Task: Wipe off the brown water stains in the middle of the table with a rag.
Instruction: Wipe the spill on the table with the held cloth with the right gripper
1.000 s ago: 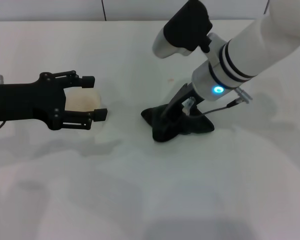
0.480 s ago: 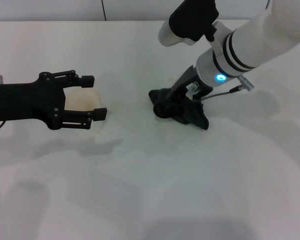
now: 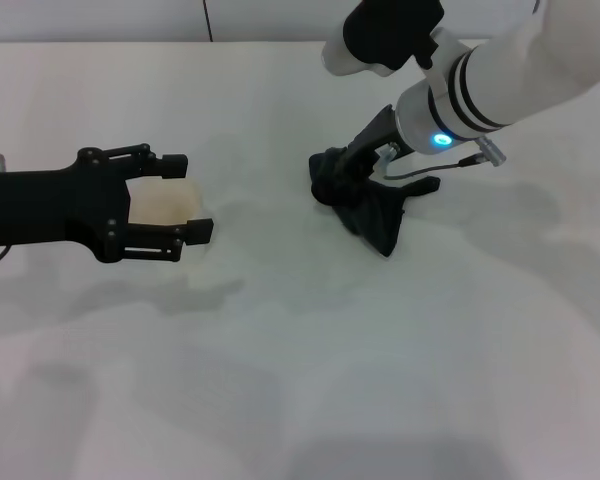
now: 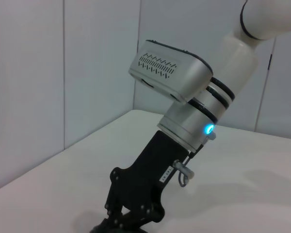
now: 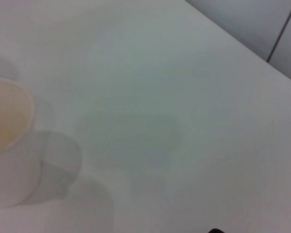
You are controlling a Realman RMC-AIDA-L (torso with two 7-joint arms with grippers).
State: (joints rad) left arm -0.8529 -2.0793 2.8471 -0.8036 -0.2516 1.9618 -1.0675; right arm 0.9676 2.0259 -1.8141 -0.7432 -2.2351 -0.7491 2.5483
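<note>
**Rag swept toward the far edge; no brown stain visible on the tabletop**

The white table (image 3: 300, 380) shows no brown puddle in the head view. The right arm has swung away from the robot over the last second, dragging the black rag (image 3: 365, 205) from mid-table toward the far side. The right gripper (image 3: 332, 180) is clamped on the rag's bunched end, pressing it down. The left gripper (image 3: 185, 197) hovers spread above a white cup (image 3: 160, 203), idle. The wipe looks nearly finished.
</note>
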